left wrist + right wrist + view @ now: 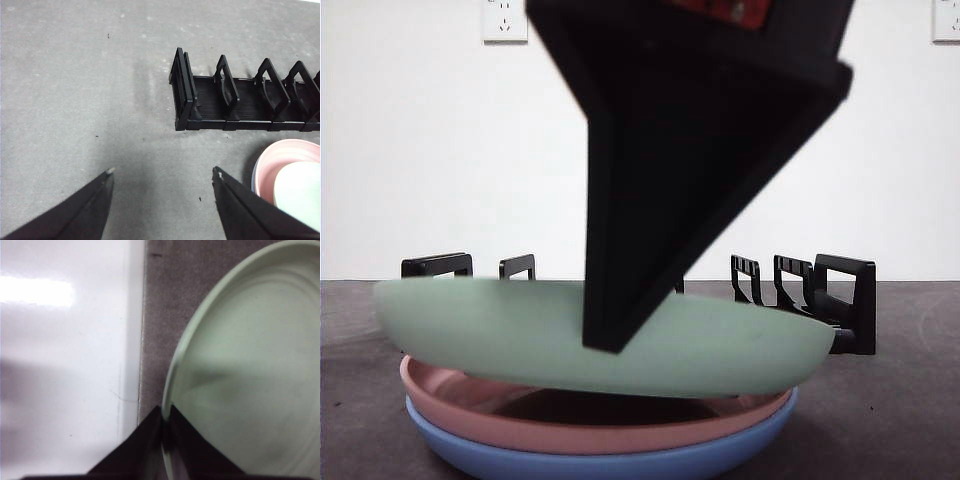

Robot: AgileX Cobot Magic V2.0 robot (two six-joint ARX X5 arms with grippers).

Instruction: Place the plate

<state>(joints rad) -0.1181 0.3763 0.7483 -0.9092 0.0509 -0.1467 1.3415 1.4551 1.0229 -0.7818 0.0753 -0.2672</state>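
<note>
A pale green plate (720, 345) hangs slightly tilted just above a pink plate (460, 395) stacked in a blue plate (570, 462). My right gripper (165, 432) is shut on the green plate's rim (172, 375), and in the front view it shows as the big dark shape (620, 320) coming down from above. My left gripper (162, 175) hovers open over bare table, holding nothing, a short way from the near end of the black plate rack (240, 102). The pink plate (280, 160) and green plate (300, 192) show at the edge of the left wrist view.
The black rack (820, 290) with upright dividers stands behind the plate stack on the dark grey table (900, 400). A white wall with sockets (505, 20) lies beyond. In the right wrist view a white surface (65, 365) borders the table edge.
</note>
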